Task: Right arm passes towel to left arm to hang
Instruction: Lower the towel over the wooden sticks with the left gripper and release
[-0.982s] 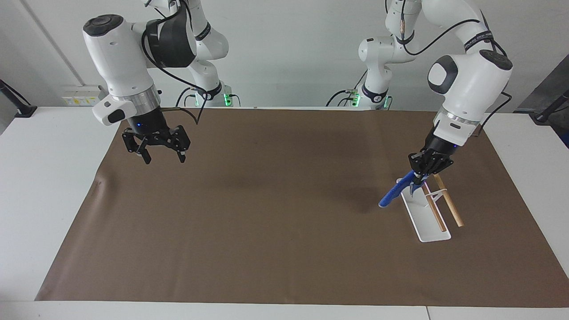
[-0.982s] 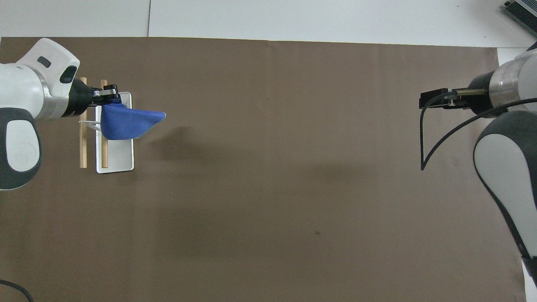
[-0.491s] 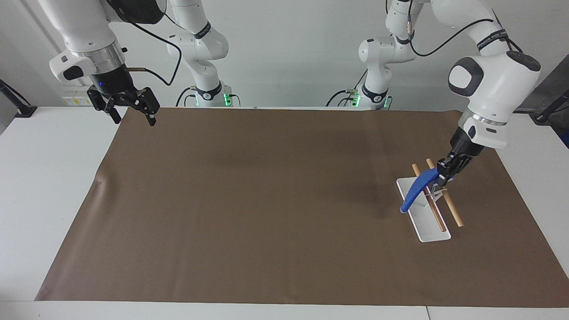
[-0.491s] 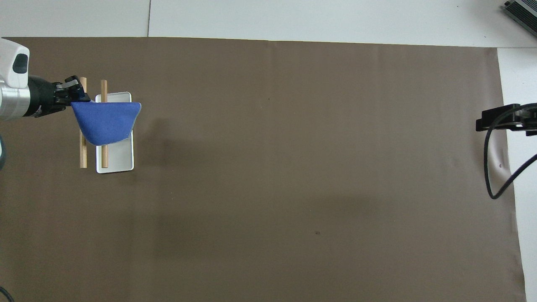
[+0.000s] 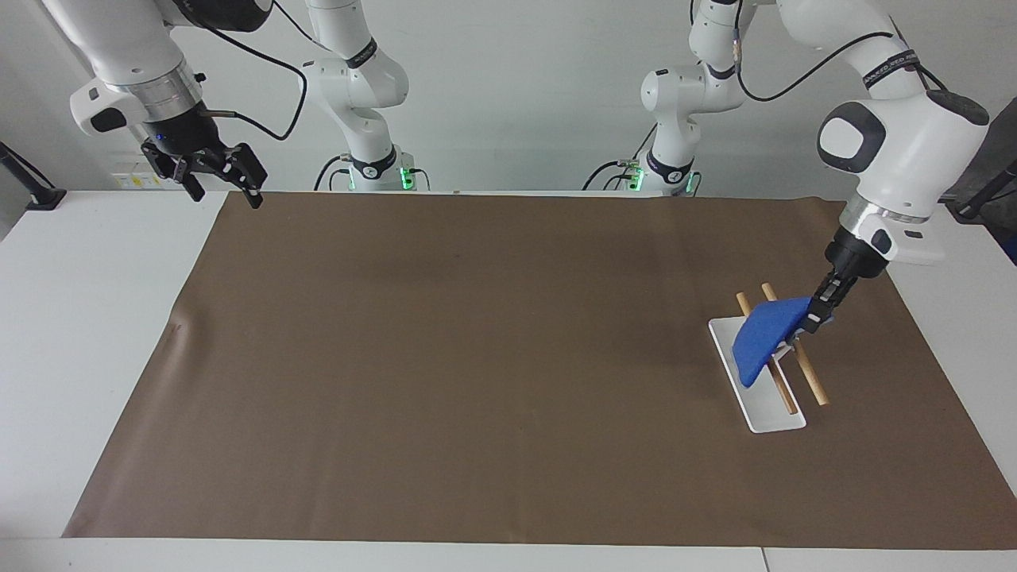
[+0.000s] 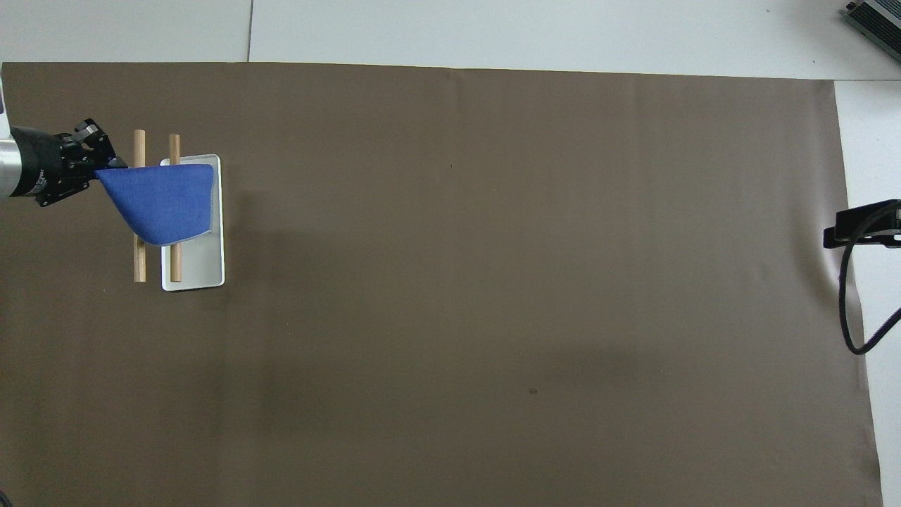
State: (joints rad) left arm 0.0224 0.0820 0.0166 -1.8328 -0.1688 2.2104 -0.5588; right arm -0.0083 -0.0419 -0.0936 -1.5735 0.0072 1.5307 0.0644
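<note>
Since the earlier frames the left gripper (image 5: 816, 315) has drawn the blue towel (image 5: 764, 339) outward across the wooden rails, toward the left arm's end of the table, and the right gripper (image 5: 213, 172) has risen and pulled back to the mat's corner.

Facing view: the left arm (image 5: 902, 155) comes down from one o'clock, elbow high, forearm slanting down toward seven o'clock. Its fingertips are pinched shut on the towel's corner. The cloth spreads from that corner toward eight o'clock, draping over the two wooden rails (image 5: 794, 356) of the white rack (image 5: 759, 389); its lower edge hangs over the rack's base plate. Whether it rests on the rails I cannot tell. The right arm (image 5: 123, 48) waits raised at ten o'clock, wrist pointing down, its jaws spread wide and holding nothing, over the brown mat's (image 5: 477, 357) corner nearest the robots.

Overhead view: the left gripper (image 6: 98, 165) enters at nine o'clock, pointing steeply down, clamped on the towel (image 6: 162, 204). The towel covers the middle of both rails (image 6: 139, 260) and part of the rack (image 6: 204, 264). At three o'clock only the right gripper's (image 6: 862, 224) black tip and a loop of cable (image 6: 848, 303) show, at the mat's (image 6: 493, 282) edge.
</note>
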